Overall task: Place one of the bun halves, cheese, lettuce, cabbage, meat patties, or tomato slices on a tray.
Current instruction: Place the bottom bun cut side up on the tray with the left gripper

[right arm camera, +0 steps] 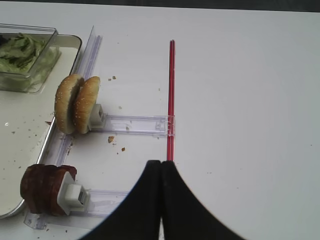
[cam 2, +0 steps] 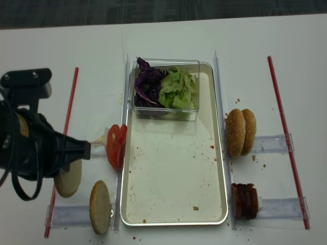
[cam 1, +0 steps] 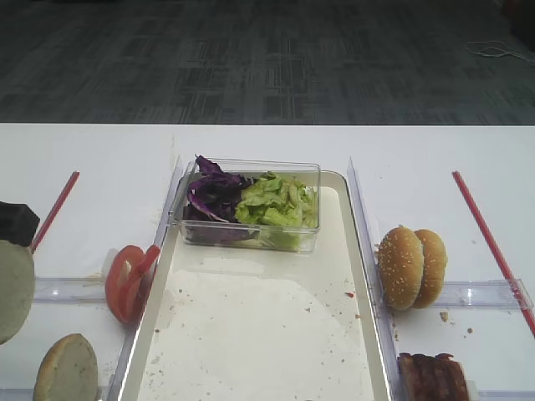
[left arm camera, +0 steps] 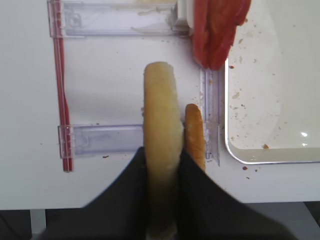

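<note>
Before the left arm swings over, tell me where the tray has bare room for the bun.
The tray is bare from the clear box of cabbage and lettuce down to its near rim, crumbs only. Its far end is crowded. The left gripper holds a bun half; tomato slices stand along the left rim.

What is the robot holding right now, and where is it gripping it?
The left gripper holds a pale bun half on edge, fingers pressing its two flat faces near the upper rim. The right gripper is shut and empty.
</note>
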